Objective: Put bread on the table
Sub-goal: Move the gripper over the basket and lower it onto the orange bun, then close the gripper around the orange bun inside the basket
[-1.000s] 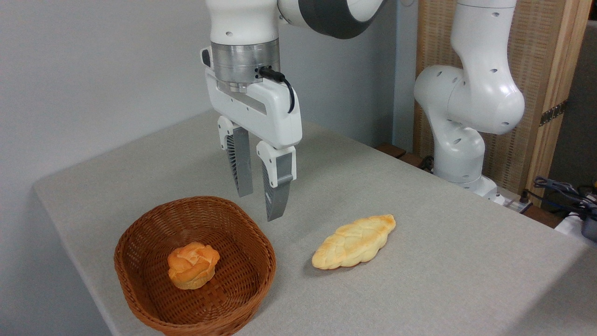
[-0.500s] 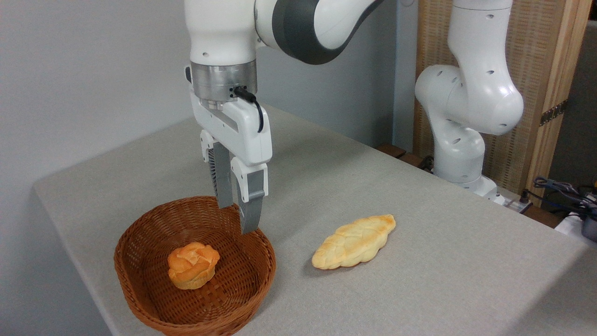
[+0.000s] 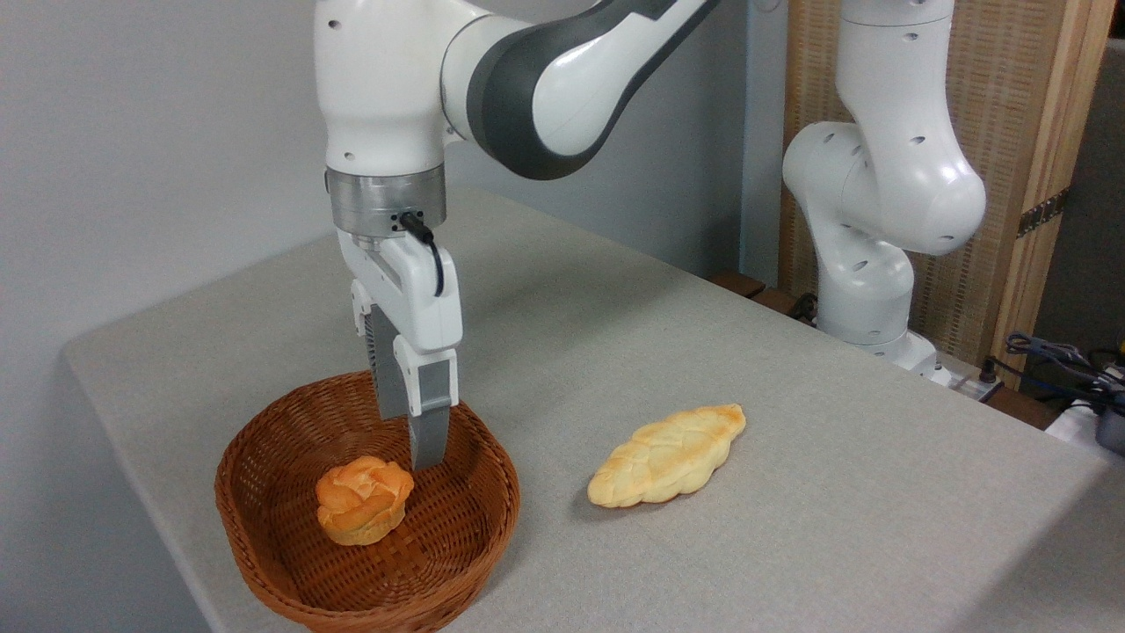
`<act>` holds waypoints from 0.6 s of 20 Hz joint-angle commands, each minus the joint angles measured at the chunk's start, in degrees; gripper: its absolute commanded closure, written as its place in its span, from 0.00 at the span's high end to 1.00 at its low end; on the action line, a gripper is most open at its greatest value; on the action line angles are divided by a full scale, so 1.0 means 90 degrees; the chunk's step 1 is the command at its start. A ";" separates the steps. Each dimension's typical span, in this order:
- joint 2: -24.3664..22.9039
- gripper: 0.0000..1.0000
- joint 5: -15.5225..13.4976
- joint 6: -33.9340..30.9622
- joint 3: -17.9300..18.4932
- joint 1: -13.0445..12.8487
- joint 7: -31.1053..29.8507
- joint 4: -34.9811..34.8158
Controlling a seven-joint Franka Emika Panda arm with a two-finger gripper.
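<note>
Gripper [image 3: 413,440], newly moved from above the table [image 3: 791,492] into the basket [image 3: 264,563], hangs beside the bread [image 3: 363,498], finger gap unclear; grasp not yet made.

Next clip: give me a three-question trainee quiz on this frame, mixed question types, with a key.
1. True or false: the bread lies inside the wicker basket.
2. Multiple choice: where is the braided loaf?
A. In the basket
B. On the table, right of the basket
C. Between the gripper's fingers
3. Fill in: the gripper hangs above the basket, its fingers pointing ____.

Key:
1. True. The bun sits on the basket floor.
2. B. The loaf lies on the table, apart from the basket.
3. Down. The tips are just up and right of the bun, holding nothing; the view does not show the gap between them.
</note>
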 commanded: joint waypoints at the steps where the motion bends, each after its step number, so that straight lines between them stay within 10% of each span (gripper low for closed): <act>1: 0.0208 1.00 -0.0060 0.0220 -0.0090 -0.0002 0.0021 0.0077; 12: 0.0707 1.00 -0.0050 0.0952 -0.0266 -0.0002 0.0031 0.0077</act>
